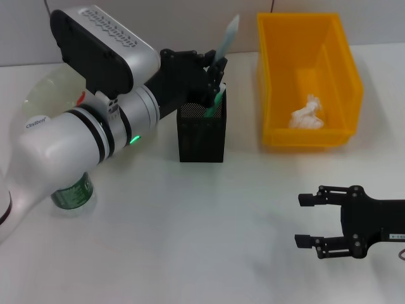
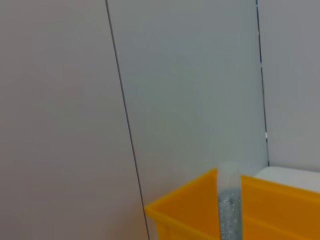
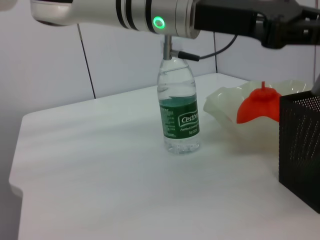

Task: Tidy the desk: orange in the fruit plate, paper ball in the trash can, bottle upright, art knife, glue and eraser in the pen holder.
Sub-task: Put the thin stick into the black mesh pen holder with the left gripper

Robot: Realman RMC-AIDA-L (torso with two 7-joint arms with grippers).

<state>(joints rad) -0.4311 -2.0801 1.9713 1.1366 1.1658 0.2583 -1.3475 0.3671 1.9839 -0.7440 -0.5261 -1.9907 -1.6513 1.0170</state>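
Observation:
My left gripper (image 1: pixel 216 71) hovers over the black mesh pen holder (image 1: pixel 201 132), shut on a pale translucent glue tube (image 1: pixel 228 37) that points up and away. The tube's tip (image 2: pixel 229 200) also shows in the left wrist view. A green piece (image 1: pixel 214 102) sits in the holder's mouth; I cannot tell what it belongs to. The paper ball (image 1: pixel 308 114) lies in the yellow trash can (image 1: pixel 272 82). The bottle (image 3: pixel 179 110) stands upright. The orange (image 3: pixel 257 104) rests in the fruit plate (image 3: pixel 222 102). My right gripper (image 1: pixel 307 220) is open near the desk's front right. Art knife and eraser are out of view.
My left arm (image 1: pixel 95 126) spans the left of the white desk (image 1: pixel 190 215), covering most of the fruit plate (image 1: pixel 43 95) and the bottle (image 1: pixel 71 193). The trash can's rim (image 2: pixel 195 205) stands to the right of the pen holder (image 3: pixel 300 145).

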